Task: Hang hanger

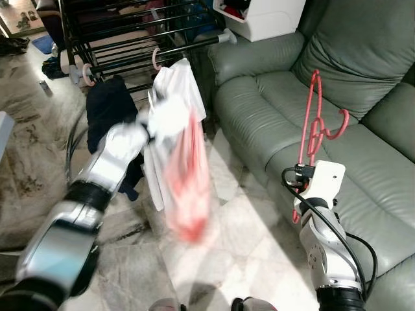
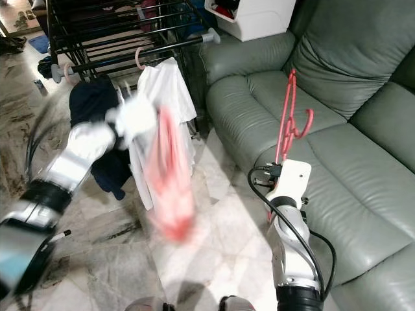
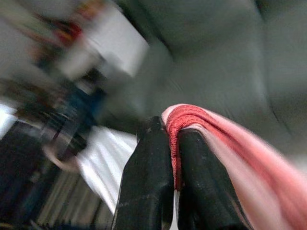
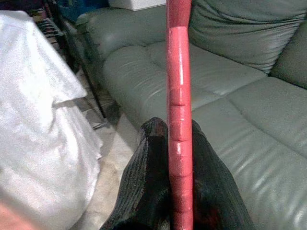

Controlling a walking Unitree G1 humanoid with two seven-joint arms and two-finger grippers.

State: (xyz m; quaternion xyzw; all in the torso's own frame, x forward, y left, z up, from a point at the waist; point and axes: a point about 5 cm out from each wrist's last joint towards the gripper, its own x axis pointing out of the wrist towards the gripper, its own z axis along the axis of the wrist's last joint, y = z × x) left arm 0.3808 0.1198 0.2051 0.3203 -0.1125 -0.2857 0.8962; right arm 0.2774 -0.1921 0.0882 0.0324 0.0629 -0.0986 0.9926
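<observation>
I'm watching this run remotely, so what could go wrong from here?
1. The left pincer pinches just an edge of the blurred red-pink garment; it may slip out.
2. The red plastic hanger in the right pincer stands tall over the grey-green leather sofa and may tip.

Ahead of us the black drying rack (image 1: 130,32) closes off the upper left; its front rail (image 1: 162,52) carries a pink hook (image 1: 156,59), a white shirt (image 1: 178,87) and a dark garment (image 1: 110,107), but a good stretch of open rail shows beside them. The grey-green sofa (image 1: 337,116) blocks the whole right side, and a white box (image 1: 269,16) sits on its armrest. Between shirt and sofa arm we have a narrow lane of marble floor (image 1: 246,227). The left gripper (image 3: 173,158), clamped on a blurred red-and-pink cloth (image 1: 188,181), hangs in front of the shirt. The right gripper (image 4: 173,163) holds a red hanger (image 1: 312,116) upright over the sofa seat.
</observation>
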